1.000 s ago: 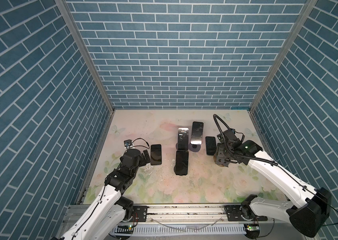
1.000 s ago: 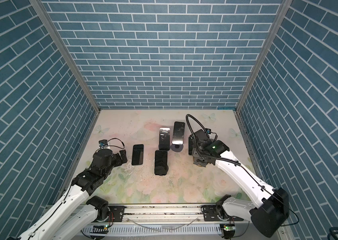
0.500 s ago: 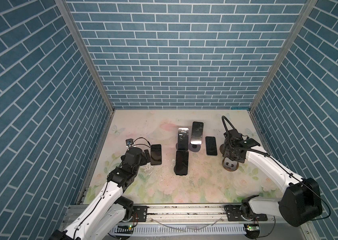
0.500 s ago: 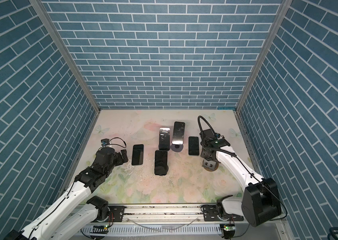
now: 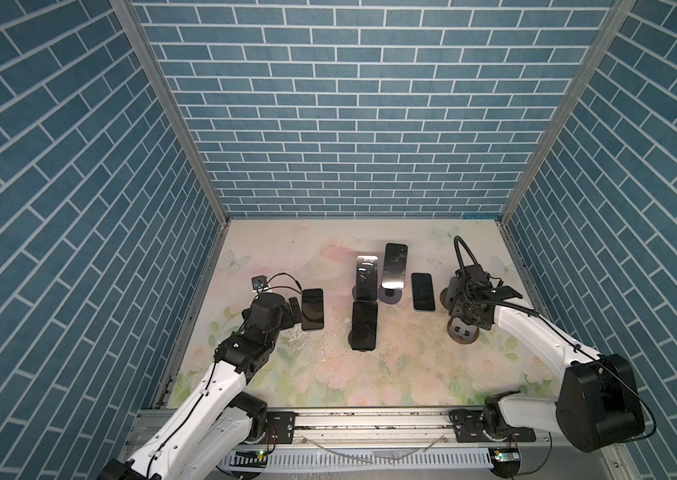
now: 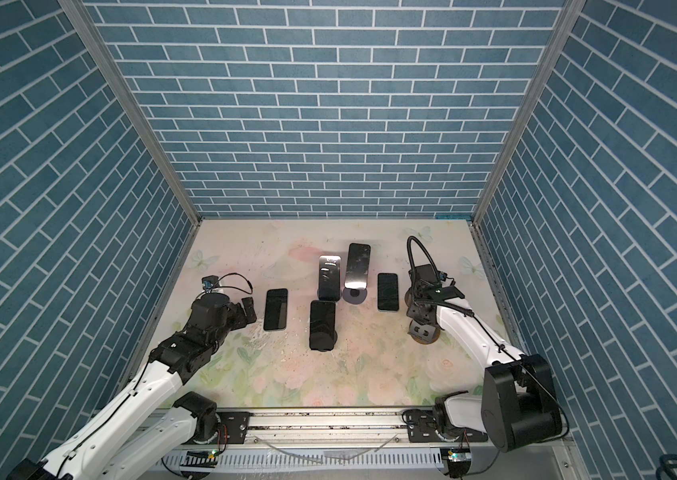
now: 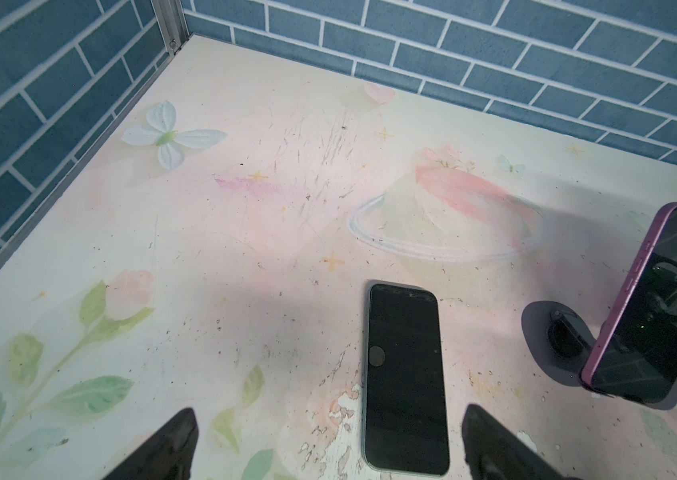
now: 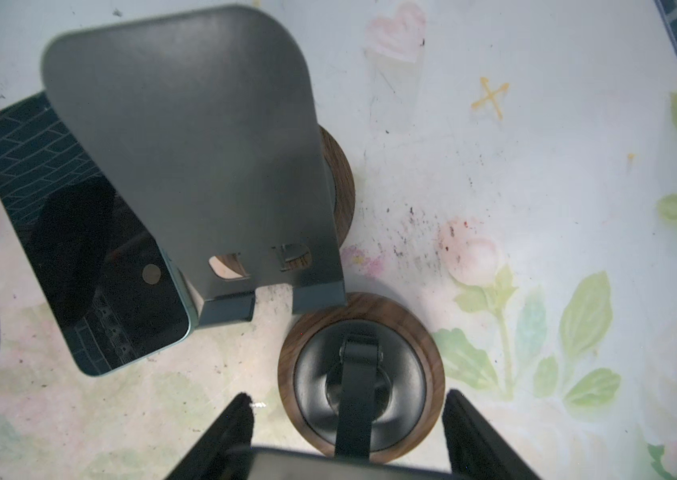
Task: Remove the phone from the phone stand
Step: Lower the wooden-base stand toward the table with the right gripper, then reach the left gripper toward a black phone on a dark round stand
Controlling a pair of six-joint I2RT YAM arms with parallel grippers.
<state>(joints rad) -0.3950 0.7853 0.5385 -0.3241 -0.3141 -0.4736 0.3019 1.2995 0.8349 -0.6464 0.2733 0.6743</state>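
My right gripper (image 5: 469,307) (image 8: 349,397) hangs over a phone stand (image 5: 462,332) (image 8: 426,374) with a round wooden base, near the right wall. The stand's back plate (image 8: 349,467) spans edge-on between its two fingers, and the gripper is shut on it above the stand's arm. In both top views the gripper body hides part of this plate; the stand's slotted lip (image 6: 422,331) shows bare. My left gripper (image 5: 293,311) (image 7: 328,453) stands open low over the table, with a teal-edged phone (image 7: 405,382) lying flat just ahead of it.
A second, empty wood-based stand (image 8: 187,145) stands close behind the first. A teal phone (image 5: 423,291) lies flat beside it. In the middle, three phones (image 5: 365,282) (image 5: 395,266) (image 5: 363,326) rest on stands. Brick walls close in on three sides.
My right gripper has swung to the right, away from the flat teal phone, and now sits over the wood-based stand. The left arm has barely moved.
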